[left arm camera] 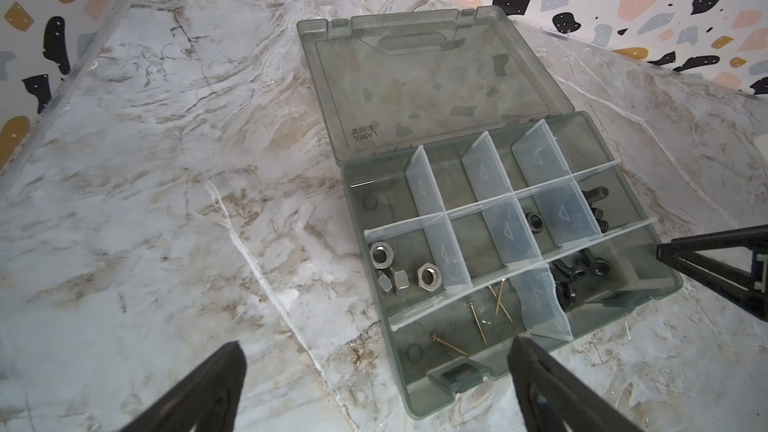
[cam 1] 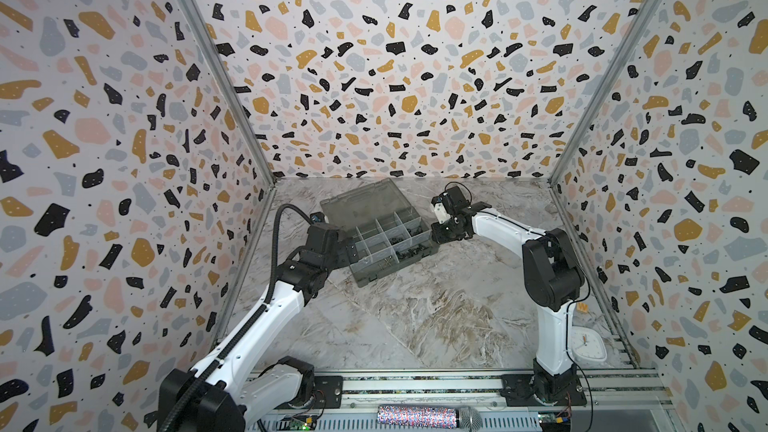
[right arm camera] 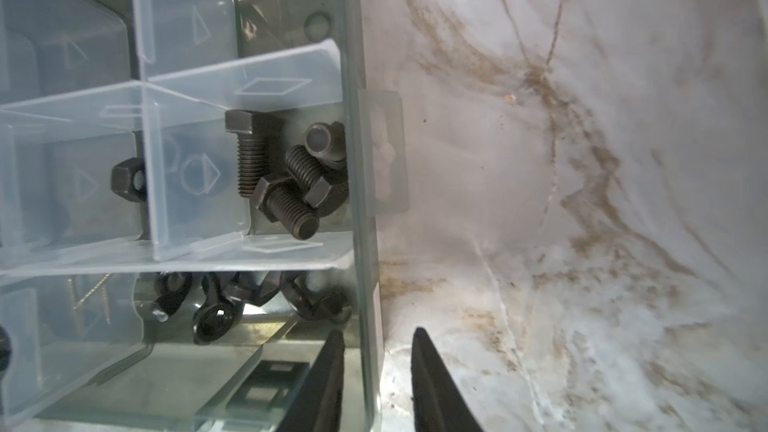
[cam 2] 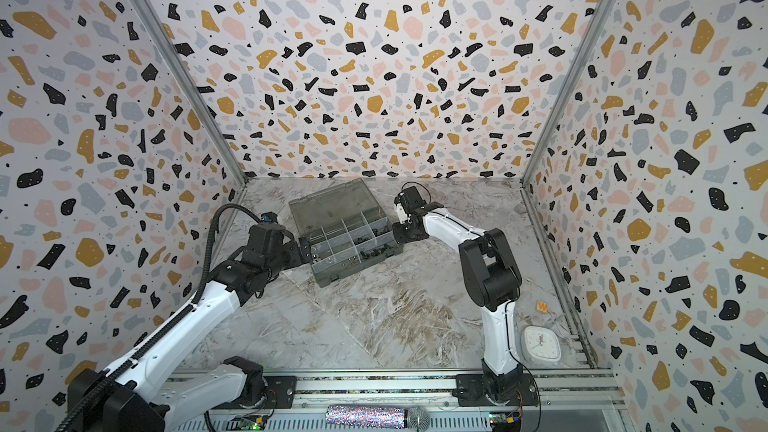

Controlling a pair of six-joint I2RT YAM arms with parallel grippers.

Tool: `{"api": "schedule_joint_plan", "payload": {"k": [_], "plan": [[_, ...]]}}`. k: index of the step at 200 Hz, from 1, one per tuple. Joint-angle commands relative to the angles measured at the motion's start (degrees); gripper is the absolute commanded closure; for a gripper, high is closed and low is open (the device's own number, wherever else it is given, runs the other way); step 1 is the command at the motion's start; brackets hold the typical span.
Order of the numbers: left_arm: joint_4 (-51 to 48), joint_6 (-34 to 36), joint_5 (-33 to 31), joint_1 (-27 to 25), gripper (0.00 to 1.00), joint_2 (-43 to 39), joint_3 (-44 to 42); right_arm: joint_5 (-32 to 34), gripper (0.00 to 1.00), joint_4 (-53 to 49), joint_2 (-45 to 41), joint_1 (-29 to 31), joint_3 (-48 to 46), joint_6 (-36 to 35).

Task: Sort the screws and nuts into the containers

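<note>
Between the narrow-set jaws of the right tool [right arm camera: 378,334] the side wall of the organizer box [right arm camera: 368,201] is found; whether it is clamped cannot be told. Ahead of that tool, inside the wall, the screws [right arm camera: 286,184] are heaped in one compartment [right arm camera: 291,76], with wing nuts [right arm camera: 216,317] in the nearer one. The left tool [left arm camera: 376,342] is held wide and empty. It is judged that the box should be moved level and slowly, lest parts be spilled.

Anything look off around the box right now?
Yes: the right gripper straddles the box side wall, one jaw inside, one outside. A divider in the latch-side row also looks tilted.
</note>
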Motion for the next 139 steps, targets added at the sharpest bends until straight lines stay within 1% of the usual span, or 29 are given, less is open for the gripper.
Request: {"api": "schedule_joint_plan", "payload": {"k": [1, 12, 18, 40, 52, 74, 96, 139], "plan": [[2.6, 1.5, 0.8, 1.5, 0.0, 0.5, 1.1, -0.4, 0.69, -0.9, 0.6, 1.0, 2.7, 0.8], [3.0, 2.0, 1.2, 2.2, 0.0, 0.9, 0.9, -0.2, 0.7, -1.6, 1.8, 0.9, 3.7, 0.9], [3.4, 2.1, 1.4, 2.6, 0.0, 1.1, 0.8, 0.0, 0.72, -2.2, 2.7, 1.1, 4.5, 0.9], [4.3, 2.4, 2.8, 4.0, 0.0, 1.8, 0.1, 1.0, 0.9, -5.4, 5.4, 1.0, 7.8, 0.7], [4.7, 2.6, 3.6, 4.4, 0.0, 2.2, -0.1, 1.9, 0.95, -6.3, 5.4, 1.1, 8.0, 0.7], [4.9, 3.0, 4.2, 4.8, 0.0, 2.9, 0.3, 3.3, 0.95, -6.1, 3.4, 1.0, 5.1, 1.2], [5.3, 3.4, 5.0, 5.0, 0.0, 3.6, 0.8, 3.9, 0.95, -5.5, -0.1, 0.9, -0.4, 2.3], [6.9, 3.2, 6.8, 5.1, 0.0, 5.1, 0.9, 4.1, 0.94, -4.0, -9.9, 1.2, -11.6, 6.1]]}}
